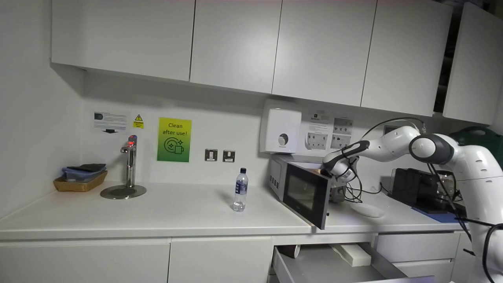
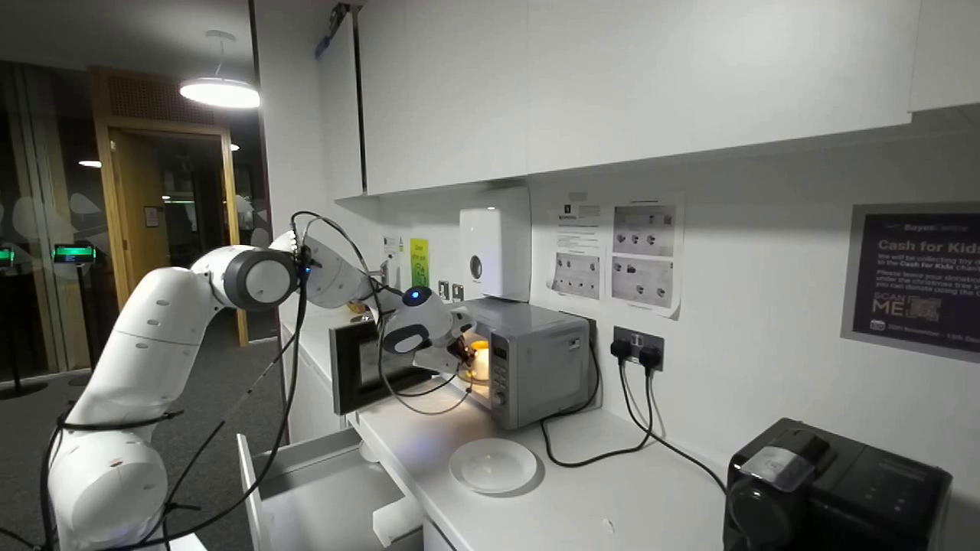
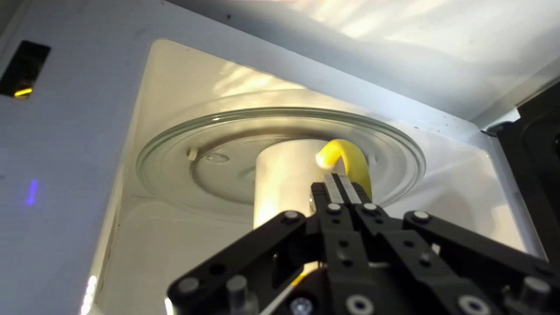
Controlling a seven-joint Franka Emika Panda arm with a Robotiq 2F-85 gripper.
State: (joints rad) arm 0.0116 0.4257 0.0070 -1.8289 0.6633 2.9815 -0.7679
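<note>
A white mug (image 3: pixel 284 175) with a yellow handle (image 3: pixel 356 166) and yellow inside stands on the glass turntable (image 3: pixel 393 135) of the lit microwave. The mug also shows in an exterior view (image 2: pixel 480 363), upright. My gripper (image 3: pixel 340 179) is shut, its two fingertips nearly together, beside the mug in front of the handle. No object shows between the fingertips; whether they touch the handle I cannot tell. In an exterior view the gripper (image 2: pixel 464 352) reaches into the microwave (image 2: pixel 540 367). The microwave door (image 1: pixel 304 192) stands open and hides the gripper in that view.
A white plate (image 2: pixel 494 465) lies on the counter before the microwave. A bottle (image 1: pixel 240 190) stands left of it. An open drawer (image 1: pixel 314 271) juts out below, holding a white box (image 1: pixel 355 256). A black coffee machine (image 2: pixel 834 490) and cables (image 2: pixel 566 451) are nearby.
</note>
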